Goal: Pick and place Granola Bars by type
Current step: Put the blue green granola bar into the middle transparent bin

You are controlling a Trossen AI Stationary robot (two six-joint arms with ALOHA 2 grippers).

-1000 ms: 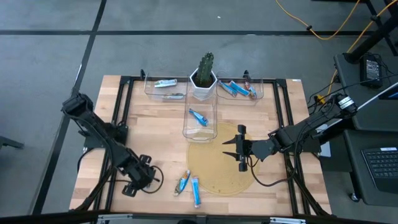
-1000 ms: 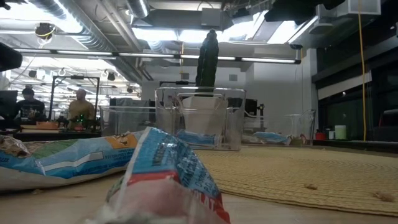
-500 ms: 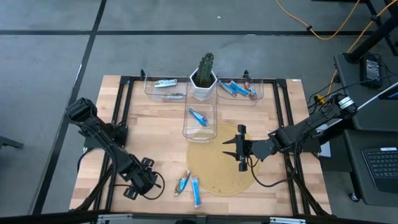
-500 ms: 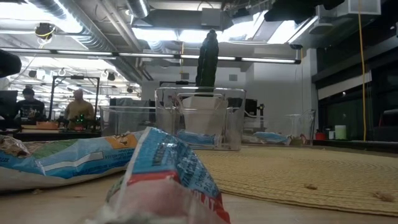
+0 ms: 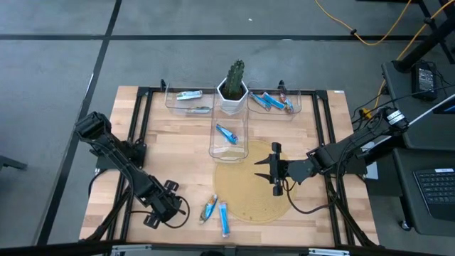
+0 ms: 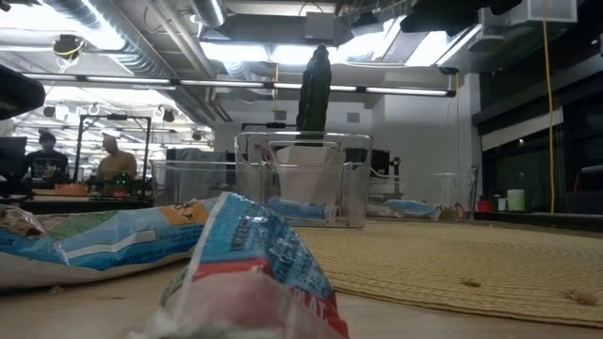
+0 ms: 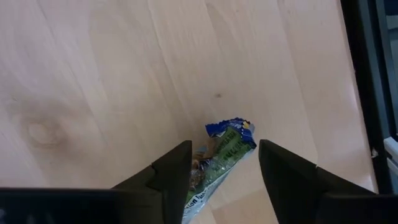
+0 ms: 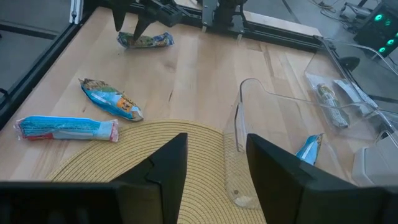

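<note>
A green-brown granola bar [image 7: 222, 152] with a blue end lies flat on the wood near the table's front left. My left gripper [image 7: 224, 148] points down over it, open, one finger on each side; the right wrist view shows that gripper [image 8: 134, 25] above the bar [image 8: 146, 40]. Two mostly blue bars [image 5: 210, 208] [image 5: 224, 217] lie at the mat's near edge, and fill the low view's foreground [image 6: 94, 240] [image 6: 254, 273]. My right gripper [image 5: 267, 169] hangs open over the round woven mat [image 5: 249, 199], holding nothing. My left gripper comes at the green-brown bar from above, its fingers across the bar's width. One finger [image 7: 177, 171] stands right against the bar's long edge [image 7: 200, 163]; whether it touches, I cannot tell. The other finger stands clear of the bar, which lies flat on the table.
Three clear bins hold bars: one far left [image 5: 188, 99], one far right [image 5: 274, 102], one in the middle [image 5: 229, 134]. A potted cactus [image 5: 232, 85] stands between the far bins. A black frame rail [image 5: 138, 121] runs along the table's edges.
My left gripper has crept a little toward the table's near edge and right, settling over the green-brown bar. The bars and my right arm have kept still.
</note>
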